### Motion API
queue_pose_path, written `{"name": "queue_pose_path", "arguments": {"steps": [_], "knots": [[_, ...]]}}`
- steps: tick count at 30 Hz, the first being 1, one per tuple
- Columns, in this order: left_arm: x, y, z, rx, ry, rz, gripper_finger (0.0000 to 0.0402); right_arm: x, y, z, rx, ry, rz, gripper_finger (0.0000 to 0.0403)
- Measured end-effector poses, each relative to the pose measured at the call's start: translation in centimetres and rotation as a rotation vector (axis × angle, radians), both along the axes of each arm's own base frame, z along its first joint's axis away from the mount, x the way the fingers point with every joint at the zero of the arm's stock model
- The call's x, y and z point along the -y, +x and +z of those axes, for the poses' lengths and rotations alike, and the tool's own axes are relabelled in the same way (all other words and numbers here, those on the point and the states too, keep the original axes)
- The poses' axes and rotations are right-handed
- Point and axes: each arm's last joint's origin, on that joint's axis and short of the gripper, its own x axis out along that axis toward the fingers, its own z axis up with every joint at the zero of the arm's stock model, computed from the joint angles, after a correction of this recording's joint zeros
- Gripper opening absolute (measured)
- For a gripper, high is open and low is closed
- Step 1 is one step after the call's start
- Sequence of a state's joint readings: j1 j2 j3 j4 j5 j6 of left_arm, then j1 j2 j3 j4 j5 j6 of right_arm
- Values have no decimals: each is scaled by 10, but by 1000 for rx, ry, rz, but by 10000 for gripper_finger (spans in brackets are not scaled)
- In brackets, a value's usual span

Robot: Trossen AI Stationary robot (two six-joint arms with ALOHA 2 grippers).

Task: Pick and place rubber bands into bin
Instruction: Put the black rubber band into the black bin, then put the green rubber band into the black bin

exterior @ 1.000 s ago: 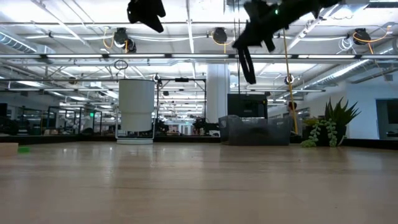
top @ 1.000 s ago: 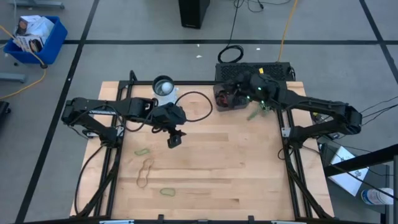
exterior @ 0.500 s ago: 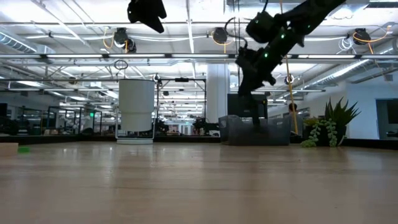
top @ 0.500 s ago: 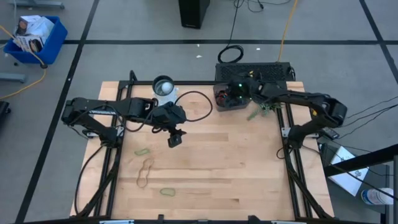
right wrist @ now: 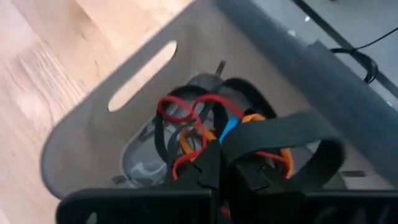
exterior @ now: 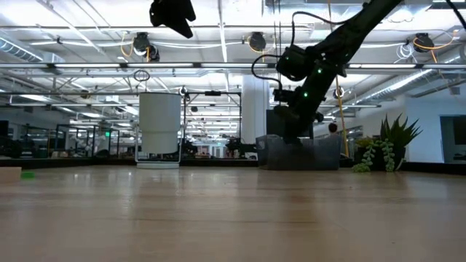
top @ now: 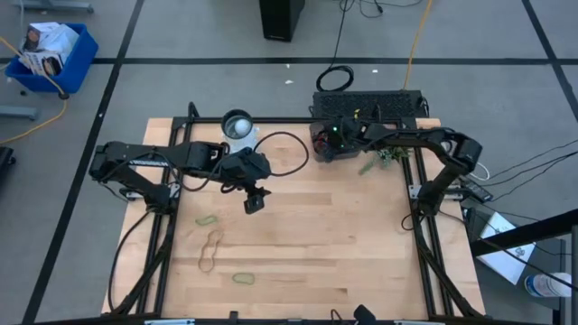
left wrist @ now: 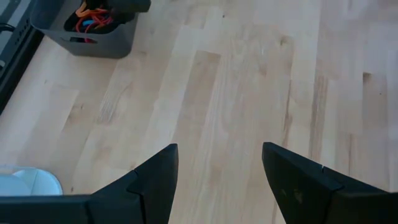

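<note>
I had the right gripper (top: 332, 137) down inside the bin (top: 318, 149), which stood at the far right part of the table (top: 307, 244). In the right wrist view its fingers (right wrist: 208, 165) were pressed together on a wide black band (right wrist: 292, 134), and this band looped out above the pile of red, orange, blue and black rubber bands (right wrist: 199, 121) lying on the bin floor. So the gripper was clenched on that black band, not released.

The left gripper (top: 254, 204) waited above the middle of the table, with its fingers (left wrist: 155, 180) spread apart and nothing between them, only bare wood under it.

Some bands were not collected yet: a green one (top: 207, 219), a tan pair (top: 210, 251) and another green one (top: 243, 279) lay on the near left part of the table, well apart from the bin.

My worry was the release. The band is floppy and stretchy, so I judged it could stick to a finger when the jaws opened and come back out with the arm. The loop could also hook other bands in the pile and drag them over the wall. The bin looked light, and the gripper was close to its wall; a bump while lifting could push or tip it.
</note>
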State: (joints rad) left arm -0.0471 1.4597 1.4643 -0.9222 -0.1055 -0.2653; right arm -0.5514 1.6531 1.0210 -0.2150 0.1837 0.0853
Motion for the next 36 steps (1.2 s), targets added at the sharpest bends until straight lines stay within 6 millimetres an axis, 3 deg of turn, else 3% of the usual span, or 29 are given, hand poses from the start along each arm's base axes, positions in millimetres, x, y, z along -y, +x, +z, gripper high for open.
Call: {"name": "queue_pose_path", "arguments": {"steps": [10, 20, 27, 31, 36], "knots": [[0, 0, 0, 0, 0, 0, 241, 1, 2, -8, -19, 17, -4, 35], [0, 0, 0, 0, 0, 0, 241, 1, 2, -8, 7, 37, -46, 147], [0, 0, 0, 0, -3, -1, 241, 0, 2, -7, 8, 37, -45, 184], [0, 0, 0, -1, -7, -4, 241, -3, -2, 8, 41, 20, -40, 184], [0, -2, -1, -26, -7, -5, 241, -18, -10, 45, 144, -36, -8, 177]]}}
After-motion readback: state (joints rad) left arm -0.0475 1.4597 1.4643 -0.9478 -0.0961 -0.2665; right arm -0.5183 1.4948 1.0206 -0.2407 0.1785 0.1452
